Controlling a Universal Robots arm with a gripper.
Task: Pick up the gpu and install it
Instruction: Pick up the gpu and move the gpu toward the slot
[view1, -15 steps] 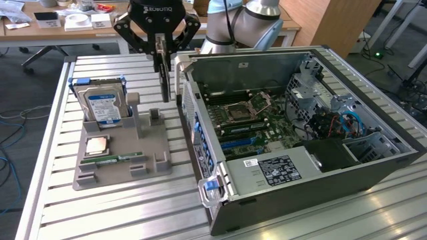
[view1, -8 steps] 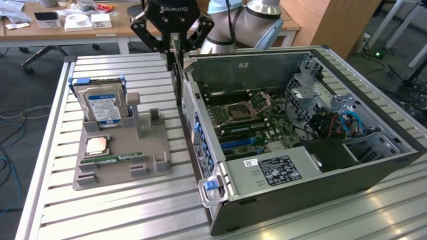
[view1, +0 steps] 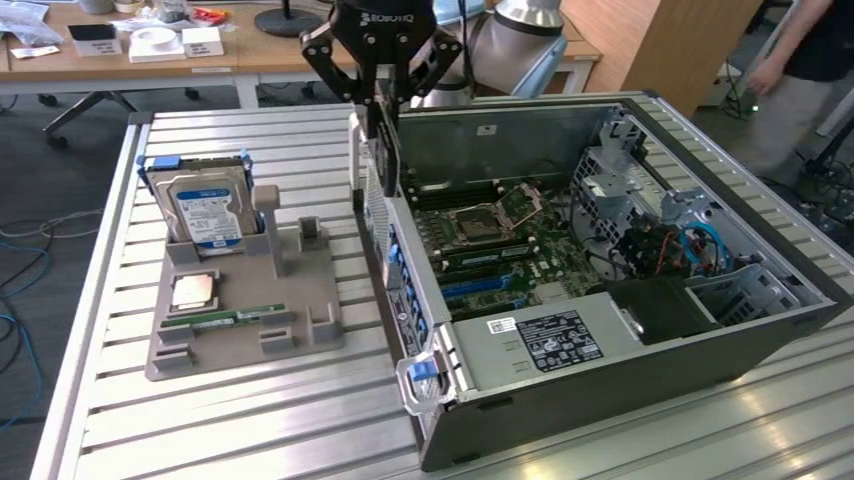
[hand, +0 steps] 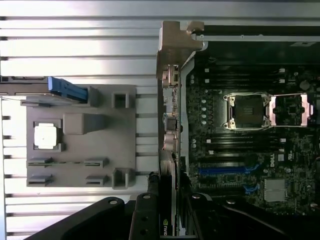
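Observation:
My gripper (view1: 382, 92) is shut on the gpu (view1: 384, 150), which hangs upright below the fingers as a thin dark card with a silvery bracket along its side. The card hovers over the rear wall of the open computer case (view1: 641, 350), on the side toward the exterior view's left. In the wrist view the gpu (hand: 166, 226) is edge-on between the black fingers (hand: 149, 205) of the gripper (hand: 169, 197). It lines up along the case wall, beside the motherboard (hand: 250, 150) and its blue slots (hand: 225, 170).
A grey parts holder (view1: 240, 320) lies to the exterior view's left of the case, carrying a blue-labelled hard drive (view1: 203, 210), a CPU (view1: 195, 290) and a RAM stick (view1: 227, 318). A person (view1: 801, 70) stands at the far right. All rests on a slatted metal table (view1: 200, 430).

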